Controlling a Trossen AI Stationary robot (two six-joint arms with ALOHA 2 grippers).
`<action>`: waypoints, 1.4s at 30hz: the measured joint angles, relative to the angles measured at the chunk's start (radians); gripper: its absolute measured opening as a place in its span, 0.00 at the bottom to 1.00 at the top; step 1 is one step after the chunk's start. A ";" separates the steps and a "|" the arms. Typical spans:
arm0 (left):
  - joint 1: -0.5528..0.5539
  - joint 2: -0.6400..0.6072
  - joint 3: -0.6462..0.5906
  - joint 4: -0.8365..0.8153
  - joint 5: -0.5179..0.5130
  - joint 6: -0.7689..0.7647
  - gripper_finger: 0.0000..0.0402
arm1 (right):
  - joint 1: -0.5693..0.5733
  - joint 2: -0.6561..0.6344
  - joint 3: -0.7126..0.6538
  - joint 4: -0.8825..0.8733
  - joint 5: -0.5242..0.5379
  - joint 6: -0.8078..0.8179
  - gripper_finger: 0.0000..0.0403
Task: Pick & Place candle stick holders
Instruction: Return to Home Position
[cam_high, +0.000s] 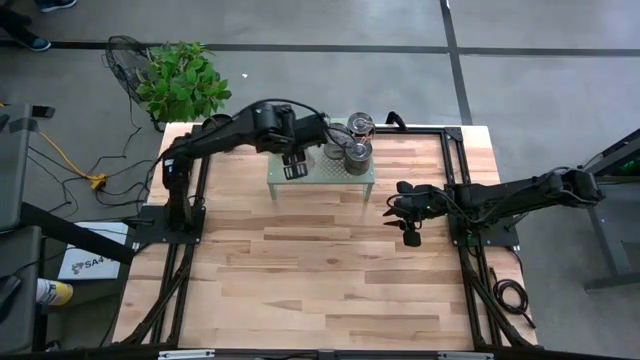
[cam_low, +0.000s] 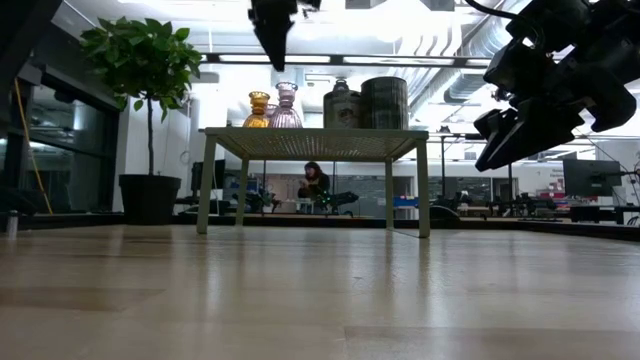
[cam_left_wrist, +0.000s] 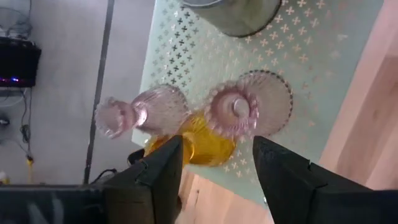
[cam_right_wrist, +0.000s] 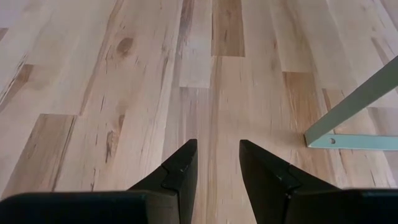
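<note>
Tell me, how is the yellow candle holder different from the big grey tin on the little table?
The yellow candle holder is see-through glass, but the grey tin is dull metal that you cannot see through. The holder pinches in to a narrow neck with a flared top, while the tin is a wide, straight-sided drum. Both stand upright on the green table.

- Wooden table: bare boards lie under the right gripper, and a shelf leg stands just beside it.
- Pale green perforated shelf: it stands on the table, directly beneath the left gripper.
- Just below that gripper, an amber glass holder is bunched with two pink glass holders.
- Farther along the shelf, toward the right gripper, silvery-grey round holders stand close together.
</note>
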 joint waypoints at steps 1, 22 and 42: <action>-0.003 -0.008 0.011 -0.010 0.004 -0.001 0.47 | 0.000 0.000 0.000 0.000 0.000 0.000 0.28; -0.248 -0.772 -1.085 0.778 0.068 -0.105 0.47 | -0.020 -0.065 -0.148 0.332 -0.024 0.077 0.28; -0.245 -1.791 -2.076 1.343 0.234 -0.144 0.47 | -0.221 -0.444 -0.303 0.414 -0.094 0.177 0.28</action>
